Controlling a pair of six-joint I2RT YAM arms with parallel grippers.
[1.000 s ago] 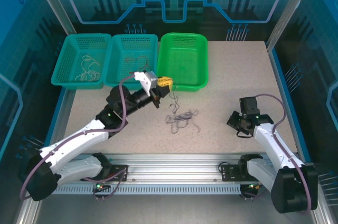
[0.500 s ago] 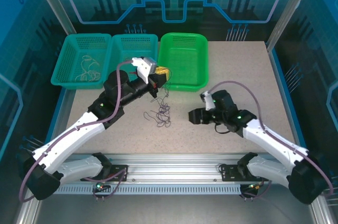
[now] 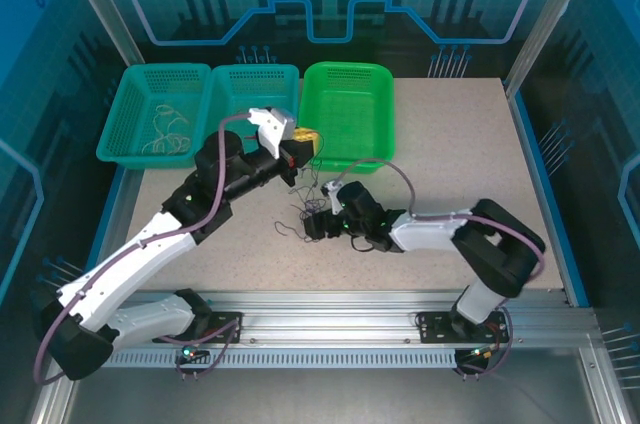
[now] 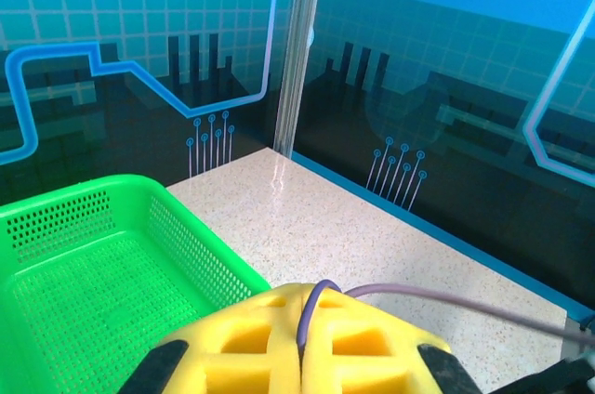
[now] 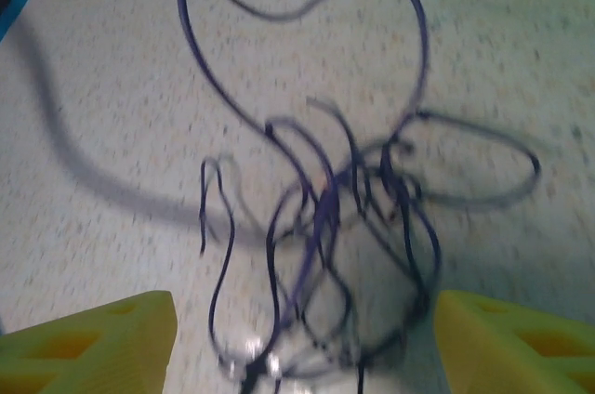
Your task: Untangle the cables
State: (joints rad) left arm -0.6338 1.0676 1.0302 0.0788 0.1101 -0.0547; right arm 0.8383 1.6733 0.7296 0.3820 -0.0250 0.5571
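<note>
Left claw: my left claw [image 3: 300,151] sits left of centre in the top view, its yellow pads [image 4: 246,343] pressed together. In its own wrist view they pinch a purple strand [image 4: 306,315] that comes up out of the seam between them.
Right claw: my right claw [image 3: 312,225] is low over the middle of the table. Its fingers are spread wide, one at each lower corner of its wrist view [image 5: 305,331].
Cables: the cables [image 3: 305,208] lie in a small dark purple tangle on the table between my two claws. They loop over each other between my right fingers [image 5: 325,208], blurred.
Surface: the table [image 3: 450,144] is pale speckled beige, matte, with a faint shine towards its far corner [image 4: 279,180].
Baskets: three sit in a row along the table's upper left edge, namely the left teal basket [image 3: 150,70], the middle teal basket [image 3: 256,70] and the green basket [image 3: 346,67].
Room: translucent blue walls [image 3: 330,4] with circuit-style line patterns enclose the table. A metal post [image 4: 299,50] stands at the far corner.
Near edge: a silver rail [image 3: 330,309] carries both arm bases.
</note>
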